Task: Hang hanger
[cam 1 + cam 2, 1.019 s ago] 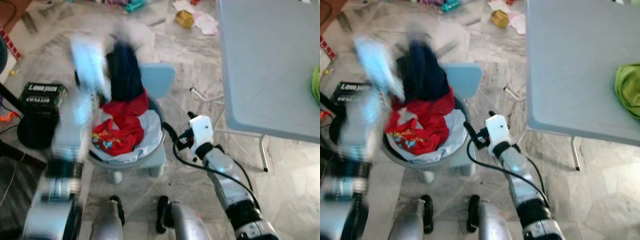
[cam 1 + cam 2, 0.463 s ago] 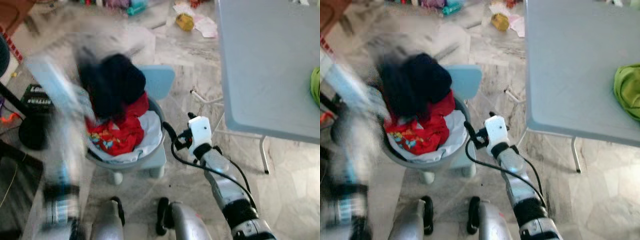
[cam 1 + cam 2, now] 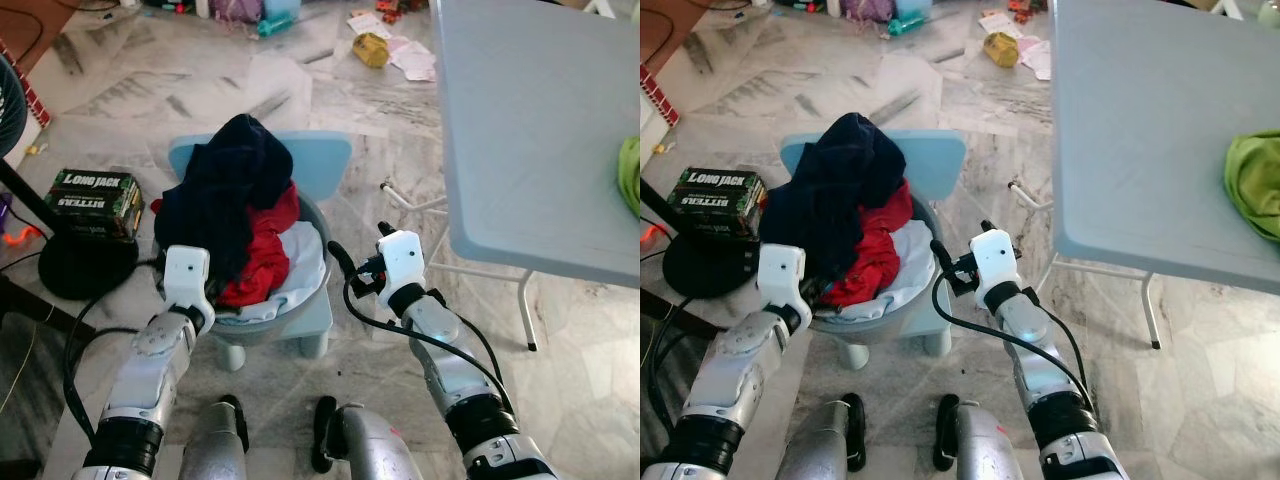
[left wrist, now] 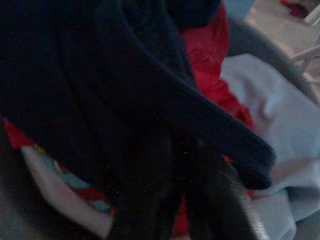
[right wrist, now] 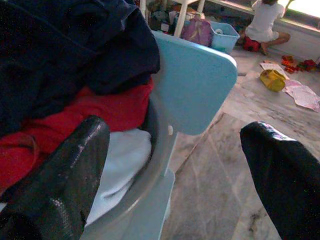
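A grey laundry basket (image 3: 318, 238) sits on a small light-blue chair (image 3: 325, 160). A navy garment (image 3: 225, 195) is heaped on top of a red garment (image 3: 265, 262) and pale cloth. My left gripper (image 3: 212, 300) is at the basket's near left rim, its fingers pushed into the navy cloth (image 4: 100, 100). My right gripper (image 3: 358, 245) hovers open just right of the basket, level with its rim. In the right wrist view its fingers (image 5: 60, 170) are spread wide with nothing between them.
A grey folding table (image 3: 540, 120) with a green cloth (image 3: 1255, 180) stands at the right, its leg (image 3: 525, 310) near my right arm. A Long Jack box (image 3: 92, 195) and a black fan base (image 3: 70, 270) are on the left. Clutter (image 3: 370, 45) lies on the far floor, where a person (image 5: 265, 22) sits.
My left arm has come down from a raised, blurred swing to the basket's near left rim. The navy garment now lies draped over the pile. The right arm has barely moved.
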Available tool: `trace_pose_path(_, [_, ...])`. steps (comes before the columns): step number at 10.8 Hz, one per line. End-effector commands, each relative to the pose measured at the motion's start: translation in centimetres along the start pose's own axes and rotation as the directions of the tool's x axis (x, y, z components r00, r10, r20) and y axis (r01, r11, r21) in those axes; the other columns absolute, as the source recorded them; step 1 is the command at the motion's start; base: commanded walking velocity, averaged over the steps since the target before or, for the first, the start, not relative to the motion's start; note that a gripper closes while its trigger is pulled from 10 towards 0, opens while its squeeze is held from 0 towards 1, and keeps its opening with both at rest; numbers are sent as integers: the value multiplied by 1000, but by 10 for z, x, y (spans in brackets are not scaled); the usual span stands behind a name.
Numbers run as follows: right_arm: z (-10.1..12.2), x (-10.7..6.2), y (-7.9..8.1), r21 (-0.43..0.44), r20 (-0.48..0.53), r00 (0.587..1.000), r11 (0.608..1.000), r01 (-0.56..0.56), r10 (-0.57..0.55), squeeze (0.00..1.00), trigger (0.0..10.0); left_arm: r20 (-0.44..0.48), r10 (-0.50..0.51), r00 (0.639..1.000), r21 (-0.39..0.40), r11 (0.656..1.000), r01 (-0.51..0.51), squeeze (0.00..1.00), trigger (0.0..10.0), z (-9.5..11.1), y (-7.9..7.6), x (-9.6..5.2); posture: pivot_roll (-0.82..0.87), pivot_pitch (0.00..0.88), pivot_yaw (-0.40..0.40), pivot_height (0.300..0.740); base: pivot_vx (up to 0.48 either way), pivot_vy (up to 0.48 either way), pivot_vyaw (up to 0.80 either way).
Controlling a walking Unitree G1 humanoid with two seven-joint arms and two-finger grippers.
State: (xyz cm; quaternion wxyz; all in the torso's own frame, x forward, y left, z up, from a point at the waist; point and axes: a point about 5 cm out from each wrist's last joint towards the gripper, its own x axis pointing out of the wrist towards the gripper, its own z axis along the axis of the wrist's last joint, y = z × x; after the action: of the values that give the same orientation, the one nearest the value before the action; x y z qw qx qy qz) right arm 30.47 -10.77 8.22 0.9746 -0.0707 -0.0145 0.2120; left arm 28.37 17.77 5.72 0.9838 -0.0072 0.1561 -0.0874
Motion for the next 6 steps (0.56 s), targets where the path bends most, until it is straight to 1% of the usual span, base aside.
trace_pose_path(1, [-3,-3,-4,-12,-8,1000,1000,5,-5,0,10000,-18,23,1000,23,999,-22,1000,10000,-8,3,-3,102,188,-139,740,0,0,0])
trace_pose_path(2, [-4,-5,-4,-14,-10,1000,1000,7,-7,0,10000,31,29,999,109,994,-32,1000,10000,-3,4,-6,101,194,-138,740,0,0,0])
trace_pose_path(3, [-5,-7,-4,-16,-13,1000,1000,9,-9,0,10000,57,71,996,186,979,-81,1000,10000,-1,9,-11,98,200,-138,740,0,0,0])
trace_pose_path(4, [-4,-7,-5,-17,-12,1000,1000,9,-9,0,10000,89,83,993,291,951,-105,1000,10000,-1,13,-18,101,209,-140,740,0,0,0])
trace_pose_path(5, [-5,-8,-4,-19,-15,1000,1000,6,-7,0,10000,94,-39,995,454,891,-8,1000,10000,-4,5,-26,104,215,-142,740,0,0,0])
trace_pose_path(6, [-5,-7,-4,-21,-16,1000,1000,1,-1,0,10000,20,-165,986,518,845,131,1000,10000,-13,-7,-34,106,222,-142,740,0,0,0])
